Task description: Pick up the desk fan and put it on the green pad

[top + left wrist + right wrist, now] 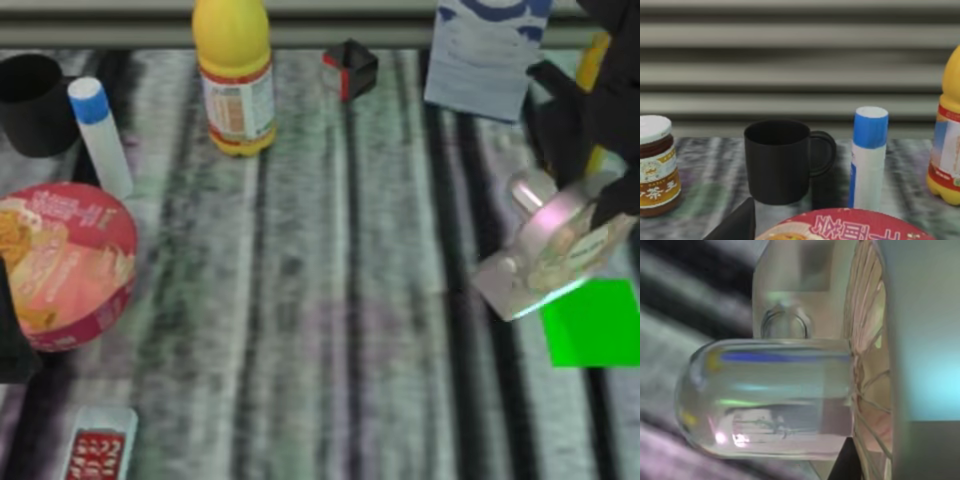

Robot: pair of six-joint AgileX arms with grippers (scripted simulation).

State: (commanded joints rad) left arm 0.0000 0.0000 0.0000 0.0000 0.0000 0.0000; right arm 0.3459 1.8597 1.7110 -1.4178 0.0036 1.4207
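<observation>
The desk fan (555, 250) is a shiny silver-white fan with a pink sheen. It hangs tilted at the table's right side, its lower edge over the far-left corner of the green pad (598, 322). My right gripper (606, 215) comes down from the back right and is shut on the fan's disc head. In the right wrist view the fan's clear hub (770, 397) fills the picture, with the wire disc (867, 365) beside it and one dark fingertip (842, 465) against it. My left gripper (12, 330) is parked at the left edge, open, beside the noodle bowl.
A pink-red noodle bowl (65, 265), glue stick (100, 135) and black mug (35, 100) stand at the left. A yellow bottle (235, 75), a small red-black box (348, 68) and a white-blue carton (485, 50) line the back. A red packet (100, 450) lies front left. A brown jar (655, 165) stands beside the mug.
</observation>
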